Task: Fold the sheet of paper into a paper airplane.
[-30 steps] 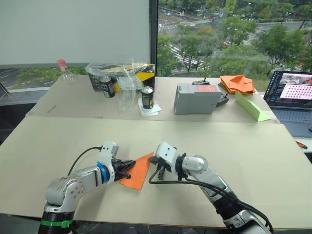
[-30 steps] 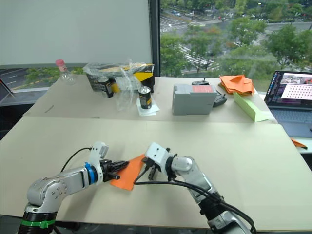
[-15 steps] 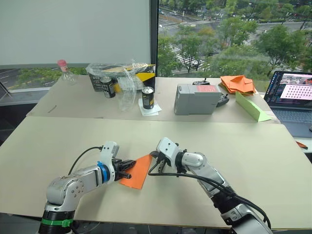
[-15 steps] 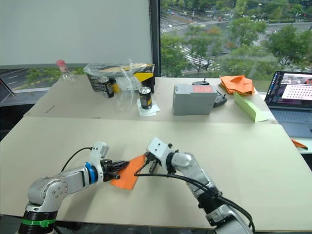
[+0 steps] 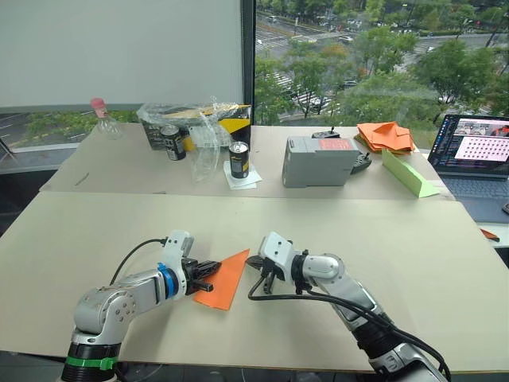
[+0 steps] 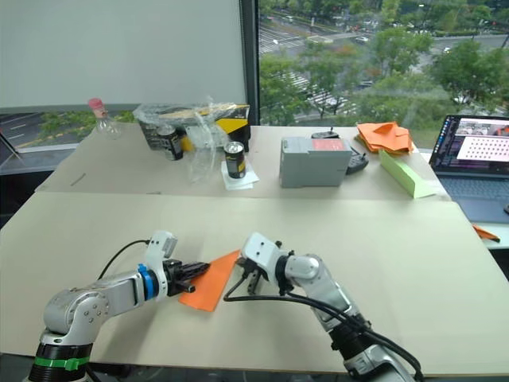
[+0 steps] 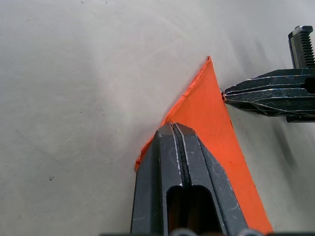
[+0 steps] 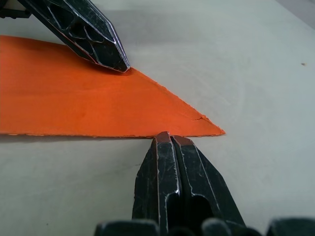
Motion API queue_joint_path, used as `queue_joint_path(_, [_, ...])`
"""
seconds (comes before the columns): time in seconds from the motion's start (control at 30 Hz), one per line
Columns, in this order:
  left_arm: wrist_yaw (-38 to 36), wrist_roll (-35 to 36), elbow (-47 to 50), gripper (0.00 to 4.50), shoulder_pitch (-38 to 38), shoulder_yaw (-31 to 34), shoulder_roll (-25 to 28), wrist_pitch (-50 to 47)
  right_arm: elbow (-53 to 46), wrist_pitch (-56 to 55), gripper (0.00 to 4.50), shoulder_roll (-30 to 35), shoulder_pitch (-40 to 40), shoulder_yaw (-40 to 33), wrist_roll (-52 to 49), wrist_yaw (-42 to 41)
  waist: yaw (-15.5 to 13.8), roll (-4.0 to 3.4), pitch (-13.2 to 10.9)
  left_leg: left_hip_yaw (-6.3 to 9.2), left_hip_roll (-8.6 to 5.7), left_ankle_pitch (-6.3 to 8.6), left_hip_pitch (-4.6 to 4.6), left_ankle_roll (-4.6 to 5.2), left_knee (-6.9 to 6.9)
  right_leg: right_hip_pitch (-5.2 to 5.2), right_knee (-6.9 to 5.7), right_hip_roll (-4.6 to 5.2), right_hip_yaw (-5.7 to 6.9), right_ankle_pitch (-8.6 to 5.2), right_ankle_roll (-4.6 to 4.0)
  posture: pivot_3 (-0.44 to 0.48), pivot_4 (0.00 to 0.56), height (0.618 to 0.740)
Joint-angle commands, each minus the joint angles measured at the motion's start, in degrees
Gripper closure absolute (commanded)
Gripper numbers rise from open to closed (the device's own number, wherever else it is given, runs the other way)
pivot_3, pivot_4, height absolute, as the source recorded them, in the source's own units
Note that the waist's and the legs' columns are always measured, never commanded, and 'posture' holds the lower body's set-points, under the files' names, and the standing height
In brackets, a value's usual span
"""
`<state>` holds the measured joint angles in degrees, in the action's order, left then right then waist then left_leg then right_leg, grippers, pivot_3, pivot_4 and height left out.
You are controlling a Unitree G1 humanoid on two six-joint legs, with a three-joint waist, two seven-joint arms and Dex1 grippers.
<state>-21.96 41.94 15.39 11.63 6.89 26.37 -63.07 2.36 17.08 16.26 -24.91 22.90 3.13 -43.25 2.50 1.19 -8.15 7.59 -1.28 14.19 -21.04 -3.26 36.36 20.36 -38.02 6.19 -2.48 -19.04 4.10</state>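
The sheet of paper (image 5: 227, 278) lies flat on the near table as a bright-orange pointed shape, its tip pointing away from me. My left gripper (image 5: 212, 271) is shut, and its closed tip (image 7: 173, 129) rests on top of the paper near the left edge. My right gripper (image 5: 253, 261) is also shut. Its closed tip (image 8: 165, 138) touches the paper's (image 8: 74, 98) right edge close to the pointed end. In the left wrist view the right gripper's fingers (image 7: 261, 96) meet that edge from the side.
The far table holds a can (image 5: 238, 159), another can (image 5: 172, 141) beside a clear plastic bag (image 5: 203, 131), a grey box (image 5: 318, 161), a heap of orange paper pieces (image 5: 386, 135) and a light-green paper wedge (image 5: 408, 175). A laptop (image 5: 477, 159) stands at the right.
My right wrist has drifted slightly right and toward me, with its tip staying by the paper's edge. The left gripper and the paper have stayed put.
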Motion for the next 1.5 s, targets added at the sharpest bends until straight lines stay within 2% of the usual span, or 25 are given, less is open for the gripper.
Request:
queue_joint_path(0.03, [1.02,-1.77,-1.87,4.50,-0.80,-1.24,0.42,-2.21,-1.22,0.44,4.48,-0.04,-0.14,-0.94,-0.63,0.25,-0.01,0.00,0.00,0.00,0.00,0.00,0.00,0.00,-0.01,0.01,0.00,0.00,0.00,0.00,0.00,0.000,0.150,0.740])
queue_joint_path(0.3, [0.89,-1.82,-2.02,4.50,-0.82,-1.48,0.40,-2.19,-5.97,3.04,4.48,-0.75,-0.36,-2.14,-3.38,-0.53,-0.05,0.00,-0.01,0.00,0.00,0.00,-0.04,0.00,-0.02,0.04,0.02,0.00,0.00,0.00,0.00,0.000,0.150,0.740])
queue_joint_path(0.73, [1.02,-1.65,-1.38,4.50,-1.03,-0.91,0.55,-2.74,-0.29,1.32,4.48,-1.43,-0.32,1.47,-0.29,0.13,-0.05,0.00,-0.01,0.00,0.00,0.00,-0.03,0.00,-0.04,0.04,0.03,0.00,-0.01,0.00,0.00,0.000,0.150,0.740])
queue_joint_path(1.13, [1.27,-1.56,-0.78,4.50,-1.82,-0.40,0.41,-3.00,-3.02,2.74,4.48,0.56,1.62,4.95,-1.28,-6.05,0.06,-0.01,-0.01,0.00,0.00,0.00,-0.01,0.00,-0.08,0.04,0.04,0.00,0.00,0.00,0.00,0.000,0.150,0.740])
queue_joint_path(1.5, [1.56,-1.24,-0.15,4.50,-1.93,-0.04,0.25,-3.76,-5.02,4.79,4.48,1.45,2.45,6.65,-1.81,-8.46,0.10,0.00,-0.01,-0.01,0.01,0.00,0.00,0.00,-0.11,0.04,0.06,0.00,0.00,0.00,0.00,0.000,0.150,0.740])
